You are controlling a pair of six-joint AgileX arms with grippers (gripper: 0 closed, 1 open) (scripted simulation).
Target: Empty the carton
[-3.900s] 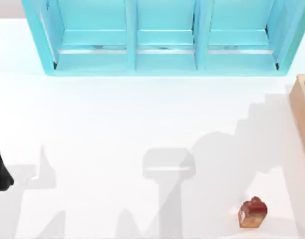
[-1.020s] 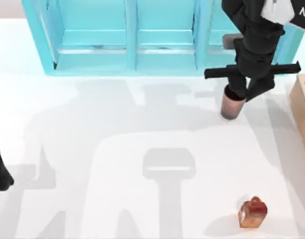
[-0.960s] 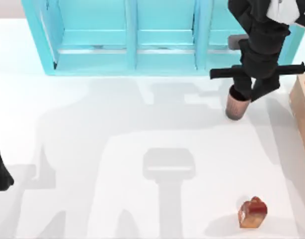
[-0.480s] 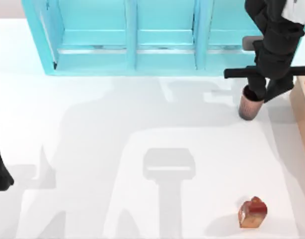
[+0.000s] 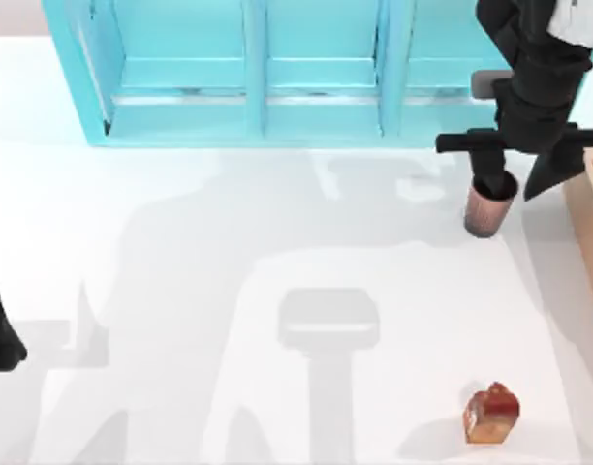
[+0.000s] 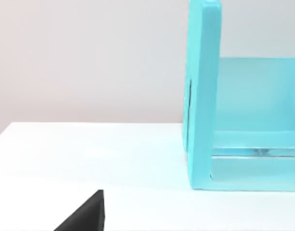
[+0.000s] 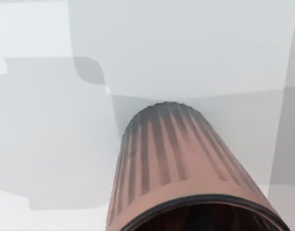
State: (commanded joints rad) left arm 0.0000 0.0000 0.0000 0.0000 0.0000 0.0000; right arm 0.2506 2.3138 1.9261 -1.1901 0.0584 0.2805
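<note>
The carton (image 5: 581,228) is a tan box with a darker brown inside, cut off by the table's right edge. Just to its left, a ribbed pinkish-brown cup (image 5: 487,211) stands upright on the white table, in front of the shelf's right compartment. My right gripper (image 5: 522,182) hangs over it, open. One finger dips at the cup's rim and the other is spread toward the carton. The right wrist view looks down the ribbed cup (image 7: 179,168) from close above. My left arm (image 5: 0,329) is parked at the table's left edge.
A large turquoise shelf unit (image 5: 316,73) with three compartments spans the back; the left wrist view shows its side wall (image 6: 203,96). A small reddish-brown lumpy object (image 5: 491,415) lies near the front right.
The right arm came into view carrying the cup and moved it rightward toward the carton. Since half a second ago its fingers have spread apart and the cup stands free on the table.
</note>
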